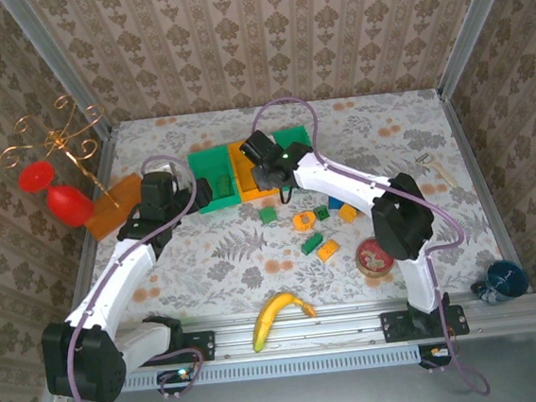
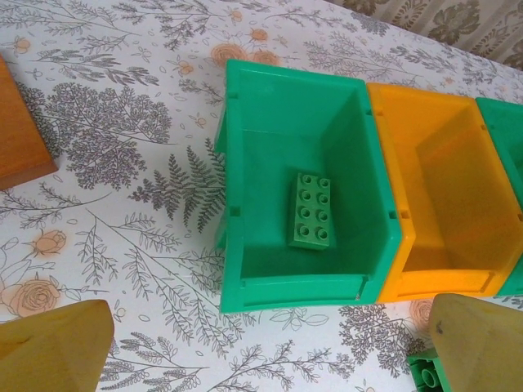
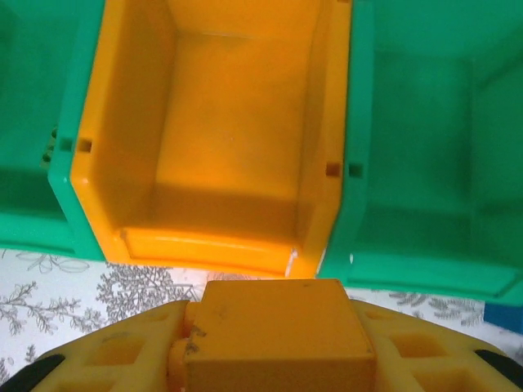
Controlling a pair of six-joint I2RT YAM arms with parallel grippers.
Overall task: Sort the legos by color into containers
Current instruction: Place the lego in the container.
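Orange block pinched in right pincer before orange bin, left pincer spread beside green bin, banana nearby

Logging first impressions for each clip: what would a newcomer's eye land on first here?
Probably the orange lego clamped in the right end effector, poised just before the empty orange bin in the middle of the row. Next, the single green lego lying in the left green bin, with the open left end effector hovering on its near side. Then the loose legos scattered right of centre on the table.
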